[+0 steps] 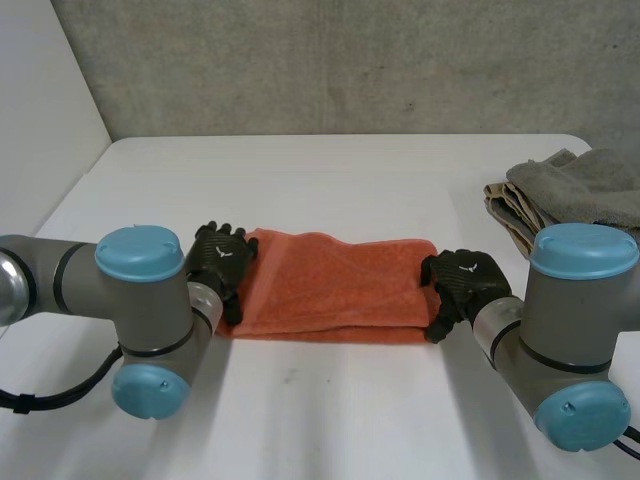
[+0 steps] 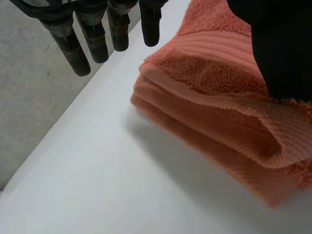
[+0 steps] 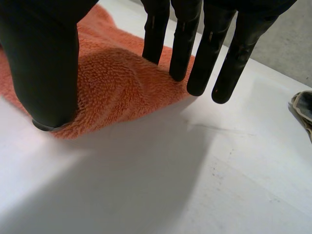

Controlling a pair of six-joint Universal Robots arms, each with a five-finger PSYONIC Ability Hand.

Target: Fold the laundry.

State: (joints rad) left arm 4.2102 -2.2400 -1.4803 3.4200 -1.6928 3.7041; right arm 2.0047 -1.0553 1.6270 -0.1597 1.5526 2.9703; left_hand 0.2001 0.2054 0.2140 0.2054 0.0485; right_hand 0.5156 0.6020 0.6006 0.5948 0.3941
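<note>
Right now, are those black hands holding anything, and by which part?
Nothing is gripped: the left hand and right hand rest open at opposite ends of the folded orange towel.

You had the left hand (image 1: 222, 262) and right hand (image 1: 460, 283) at opposite ends of the folded towel (image 1: 335, 285).

One orange towel (image 1: 330, 285), one grey towel (image 1: 585, 190), one beige cloth (image 1: 505, 215).

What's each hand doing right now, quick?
Left hand: open, at one end of the orange towel.
Right hand: open, thumb at its other end.
</note>
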